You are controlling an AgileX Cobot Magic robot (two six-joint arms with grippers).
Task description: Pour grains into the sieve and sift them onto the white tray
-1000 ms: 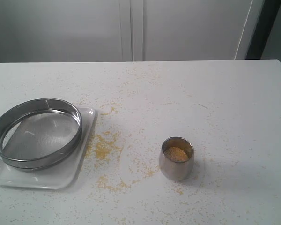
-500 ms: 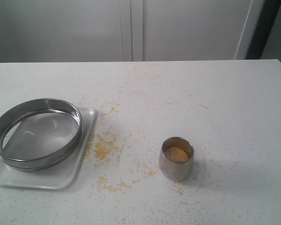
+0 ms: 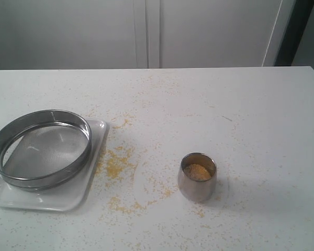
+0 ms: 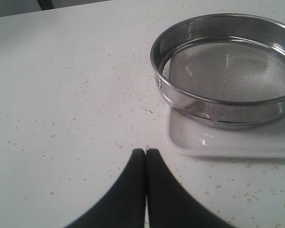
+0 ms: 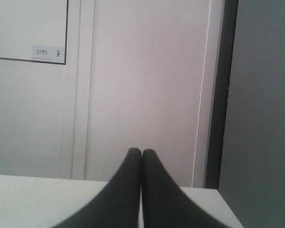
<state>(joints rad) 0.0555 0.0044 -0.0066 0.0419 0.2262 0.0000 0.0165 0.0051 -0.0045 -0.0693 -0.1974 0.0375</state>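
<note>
Currently left claw (image 4: pixel 146 151) and right claw (image 5: pixel 141 151) are pinched closed, empty; grains (image 3: pixel 198 171) sit in the cup (image 3: pixel 196 189), right of the sieve (image 3: pixel 44 149) on the white tray (image 3: pixel 78 191); hasty tilting could spill them short.

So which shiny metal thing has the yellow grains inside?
The small rounded steel cup, holding yellow grains. The wide round steel sieve on the white rectangular tray shows only bare mesh.

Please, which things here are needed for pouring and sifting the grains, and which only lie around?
Needed:
- grains, in the steel cup
- sieve
- white tray under it

Lying about:
- spilled yellow specks on the table
</note>
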